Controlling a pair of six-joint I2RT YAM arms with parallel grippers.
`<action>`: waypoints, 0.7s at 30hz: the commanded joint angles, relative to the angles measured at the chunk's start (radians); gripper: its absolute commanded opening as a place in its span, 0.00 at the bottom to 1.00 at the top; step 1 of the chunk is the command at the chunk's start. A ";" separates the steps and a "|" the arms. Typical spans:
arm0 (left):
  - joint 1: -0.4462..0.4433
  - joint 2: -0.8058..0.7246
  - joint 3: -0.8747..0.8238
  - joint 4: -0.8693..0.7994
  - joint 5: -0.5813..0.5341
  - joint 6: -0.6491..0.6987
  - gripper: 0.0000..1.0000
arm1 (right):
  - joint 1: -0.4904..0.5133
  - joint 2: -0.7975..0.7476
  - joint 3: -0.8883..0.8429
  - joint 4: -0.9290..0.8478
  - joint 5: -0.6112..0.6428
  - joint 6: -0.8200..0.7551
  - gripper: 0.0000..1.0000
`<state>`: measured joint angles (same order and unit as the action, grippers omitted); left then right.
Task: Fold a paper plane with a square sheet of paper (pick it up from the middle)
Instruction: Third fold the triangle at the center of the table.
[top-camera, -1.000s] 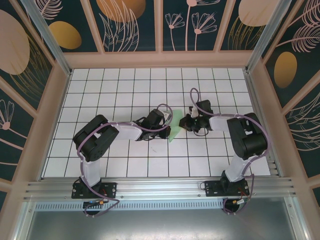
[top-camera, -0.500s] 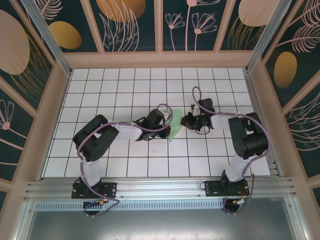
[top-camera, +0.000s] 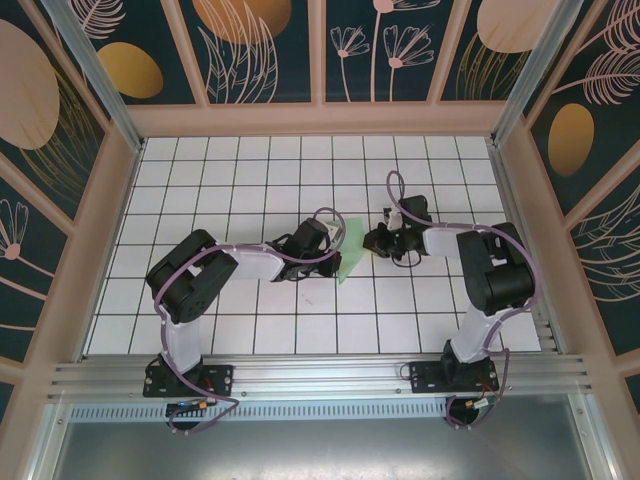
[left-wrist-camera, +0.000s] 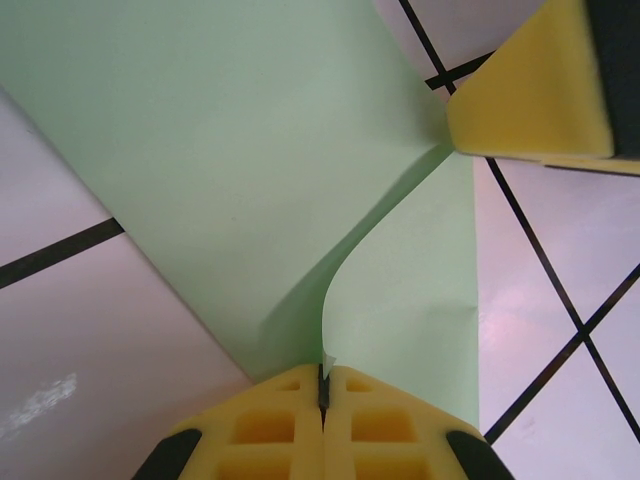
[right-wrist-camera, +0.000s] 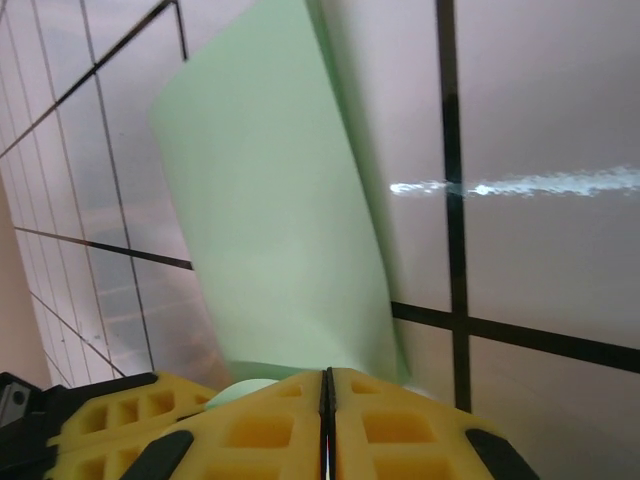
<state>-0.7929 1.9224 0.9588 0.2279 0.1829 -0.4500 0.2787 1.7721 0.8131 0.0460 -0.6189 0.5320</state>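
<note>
The pale green sheet of paper (top-camera: 350, 258) hangs partly folded over the middle of the white gridded bench (top-camera: 250, 180), between the two arms. The left gripper (left-wrist-camera: 322, 385) has its yellow pads pressed together on one edge of the sheet. The right gripper (right-wrist-camera: 327, 400), jaws likewise closed, only touches the sheet at its right edge

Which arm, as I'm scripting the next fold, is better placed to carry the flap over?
Left, probably: the left gripper pinches the curled flap of the paper at its corner, while the right gripper, shut on nothing, only touches the fold.
</note>
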 joint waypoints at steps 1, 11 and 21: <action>0.006 0.013 -0.016 -0.082 -0.031 -0.007 0.00 | 0.003 0.043 0.013 -0.003 0.025 -0.018 0.12; 0.005 0.008 -0.020 -0.089 -0.039 -0.013 0.00 | 0.005 -0.086 0.030 -0.070 0.044 -0.034 0.13; 0.005 0.009 -0.011 -0.098 -0.057 -0.012 0.00 | 0.109 -0.167 -0.126 0.065 -0.012 0.094 0.11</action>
<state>-0.7929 1.9221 0.9592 0.2272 0.1749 -0.4572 0.3599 1.6112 0.7311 0.0639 -0.6102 0.5743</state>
